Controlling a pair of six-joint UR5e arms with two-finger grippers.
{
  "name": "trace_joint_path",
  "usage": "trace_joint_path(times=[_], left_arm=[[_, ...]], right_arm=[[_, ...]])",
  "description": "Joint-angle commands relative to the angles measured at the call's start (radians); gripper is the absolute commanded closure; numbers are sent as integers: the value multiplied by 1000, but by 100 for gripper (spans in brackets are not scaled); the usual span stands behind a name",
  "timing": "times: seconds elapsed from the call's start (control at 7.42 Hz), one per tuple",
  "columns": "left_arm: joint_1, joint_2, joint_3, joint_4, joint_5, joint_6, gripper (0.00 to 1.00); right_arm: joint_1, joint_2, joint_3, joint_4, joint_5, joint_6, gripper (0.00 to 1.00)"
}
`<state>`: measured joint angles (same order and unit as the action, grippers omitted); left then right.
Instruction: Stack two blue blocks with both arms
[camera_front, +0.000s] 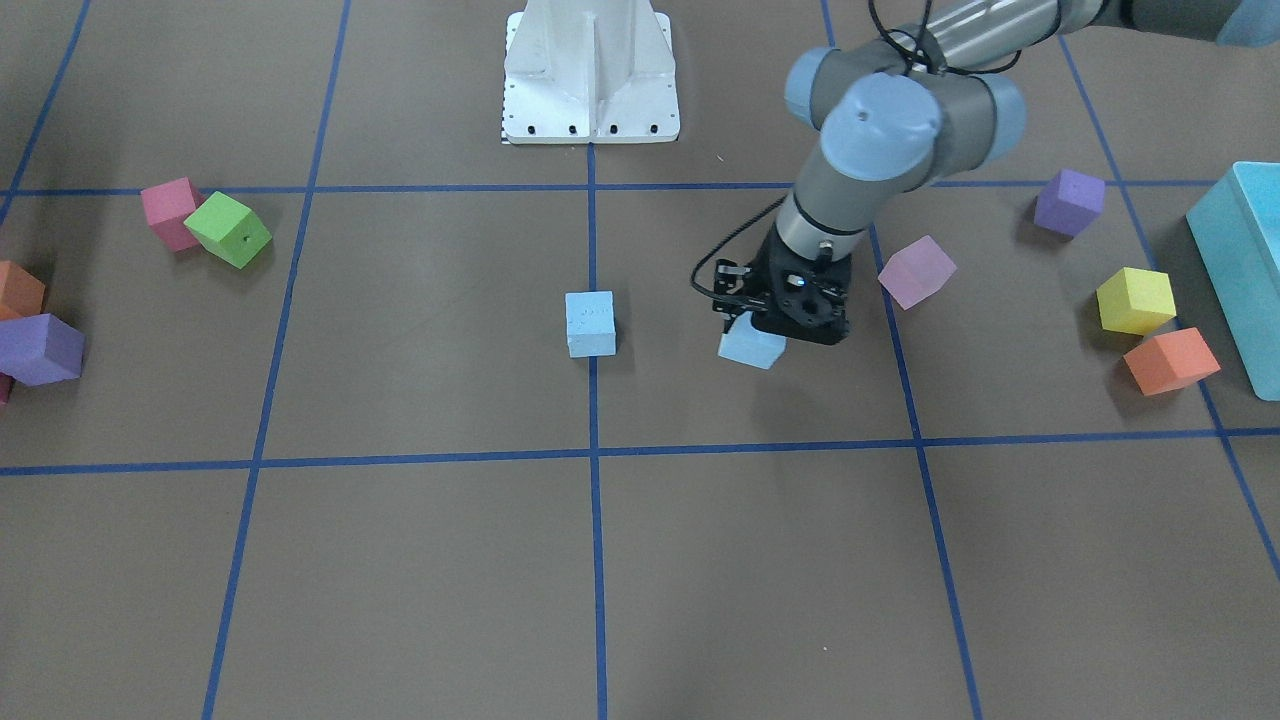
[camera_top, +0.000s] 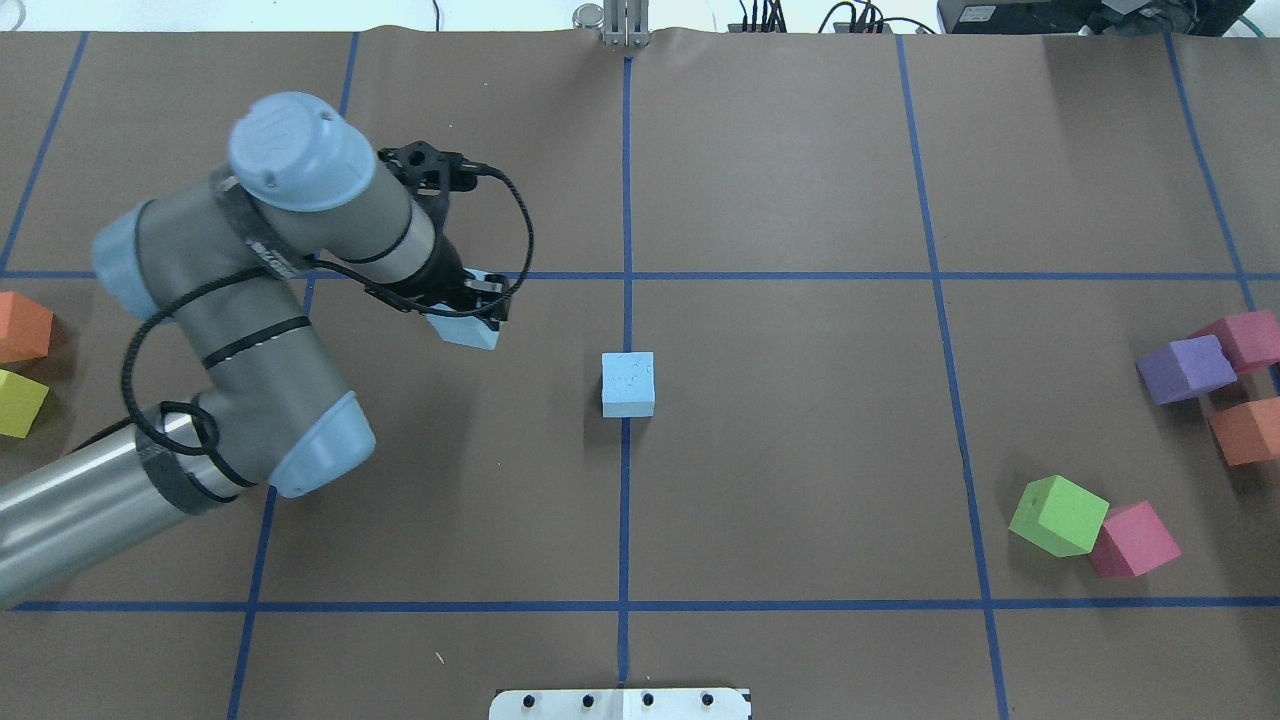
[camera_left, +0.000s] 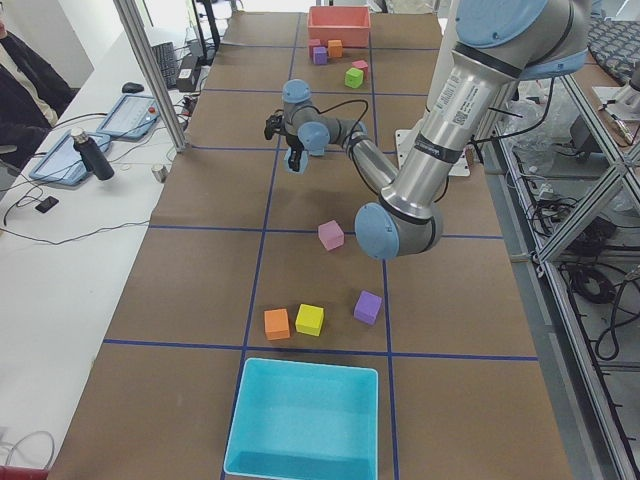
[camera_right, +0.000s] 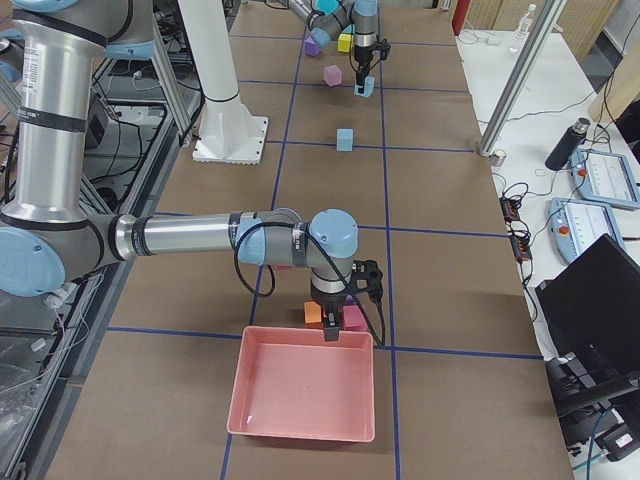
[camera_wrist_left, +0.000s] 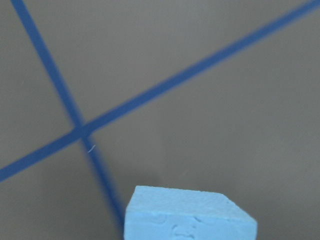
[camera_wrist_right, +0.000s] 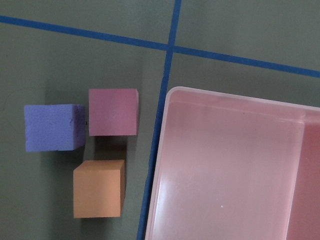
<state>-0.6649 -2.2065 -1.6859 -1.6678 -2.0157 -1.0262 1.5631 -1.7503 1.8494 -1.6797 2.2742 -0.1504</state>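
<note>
Exterior right, unlike overhead, shows right end effector.

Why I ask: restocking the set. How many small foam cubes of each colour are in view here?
Blue cubes: 2
Purple cubes: 2
Orange cubes: 2
Deep pink cubes: 2
Pale pink cube: 1
Green cube: 1
Yellow cube: 1
Total: 11

Robotics lab: jointed arms over a paper-covered counter gridded with blue tape. Aluminium frame post at counter's edge. Operator desk alongside holds teach pendants, laptop, cables.
</note>
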Motion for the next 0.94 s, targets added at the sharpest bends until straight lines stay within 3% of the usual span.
trace_joint_path(times=[0.0, 0.27, 0.4, 0.81], left_arm=[[80, -169, 18, 173, 60, -194, 83], [105, -298, 151, 175, 77, -314, 83], [145, -323, 184, 174, 144, -336, 83], [162, -311, 199, 171, 156, -325, 80]], right_arm=[[0, 0, -5, 0, -1, 0, 0], [0, 0, -6, 0, -1, 2, 0], [0, 0, -6, 0, 1, 2, 0], [0, 0, -6, 0, 1, 2, 0]])
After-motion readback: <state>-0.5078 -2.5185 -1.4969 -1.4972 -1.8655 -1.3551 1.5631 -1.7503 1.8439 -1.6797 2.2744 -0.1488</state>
